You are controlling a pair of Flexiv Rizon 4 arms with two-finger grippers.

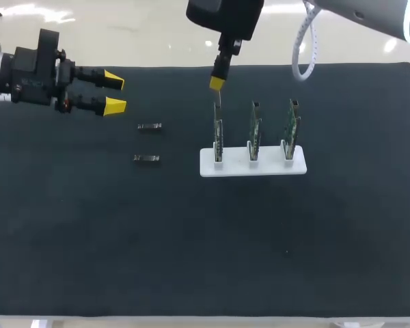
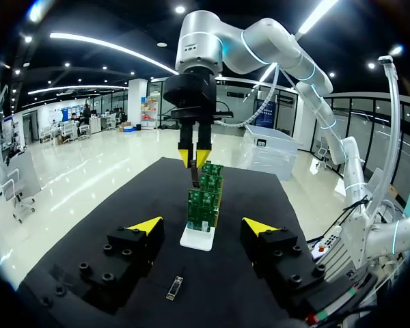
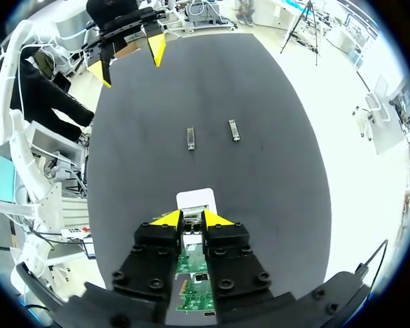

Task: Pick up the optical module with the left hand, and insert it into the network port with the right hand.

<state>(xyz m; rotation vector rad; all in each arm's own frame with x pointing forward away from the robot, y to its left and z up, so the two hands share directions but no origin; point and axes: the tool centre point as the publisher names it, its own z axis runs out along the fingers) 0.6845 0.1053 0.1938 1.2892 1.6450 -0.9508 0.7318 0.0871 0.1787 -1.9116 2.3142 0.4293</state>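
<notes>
- The black worktop carries everything.
- My right arm comes in from the far right corner. My left arm sits at the far left edge.
- A white stand holds three green boards upright in a row.
- My left hand is spread wide and empty, well apart from the stand.
- My right hand is narrow, pinching an optical module that hangs upright just above the leftmost board.
- A spare module and a second spare module lie flat on the worktop, between my left hand and the stand.
</notes>
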